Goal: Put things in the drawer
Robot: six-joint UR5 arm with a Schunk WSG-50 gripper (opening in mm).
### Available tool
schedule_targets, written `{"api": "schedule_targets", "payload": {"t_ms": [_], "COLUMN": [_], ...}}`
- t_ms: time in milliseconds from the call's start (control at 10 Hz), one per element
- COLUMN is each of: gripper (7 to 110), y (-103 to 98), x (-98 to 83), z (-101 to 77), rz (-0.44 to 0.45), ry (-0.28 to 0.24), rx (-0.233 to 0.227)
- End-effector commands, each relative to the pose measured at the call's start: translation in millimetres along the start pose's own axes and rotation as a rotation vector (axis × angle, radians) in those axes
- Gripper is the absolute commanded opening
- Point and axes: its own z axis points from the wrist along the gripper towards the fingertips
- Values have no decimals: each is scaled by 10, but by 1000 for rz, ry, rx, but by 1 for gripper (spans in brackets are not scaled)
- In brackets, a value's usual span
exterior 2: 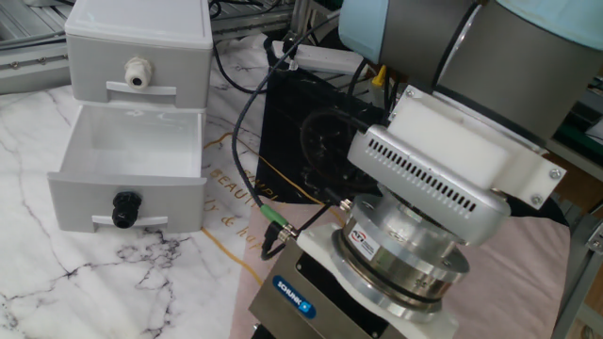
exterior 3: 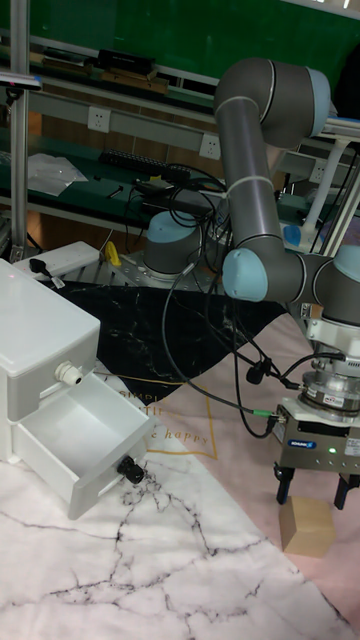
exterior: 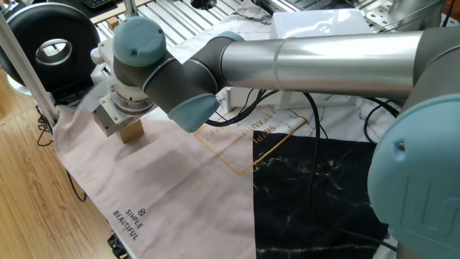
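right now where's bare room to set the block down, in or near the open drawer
The open drawer is bare inside. The marble top in front of its knob is free too. It is crowded around the wooden block, under the gripper, and among the cables behind.

Small light-brown wooden block point(exterior 3: 308, 525), roughly cubic and plain, sitting flat on pale pink cloth point(exterior: 165, 180), directly beneath dark gripper fingers point(exterior 3: 283, 486), well apart from cabinet. White drawer point(exterior 2: 127, 176), lower of two in boxy white cabinet point(exterior 3: 40, 345), pulled out, interior bare and white, small dark round knob point(exterior 2: 123, 208) on flat front.
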Motion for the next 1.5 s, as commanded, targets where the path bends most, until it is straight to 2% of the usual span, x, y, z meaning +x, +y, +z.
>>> {"api": "schedule_targets", "payload": {"t_ms": [0,100,300,600,700,800,900,1100,1300,1400], "gripper": [66,66,66,66,88,88,88,88,88,88], "y": [-39,53,104,353,391,184,148,126,172,238], "x": [115,115,202,175,132,119,121,99,41,35], "z": [-19,-20,-28,-49,-53,-27,-25,-22,-23,-29], "rz": [8,10,-50,-112,-130,-185,-180,-135,-104,-72], "ry": [51,51,84,67,47,45,47,40,17,15], "rx": [12,-24,-47,-149,-164,-82,-68,-57,-73,-100]}}
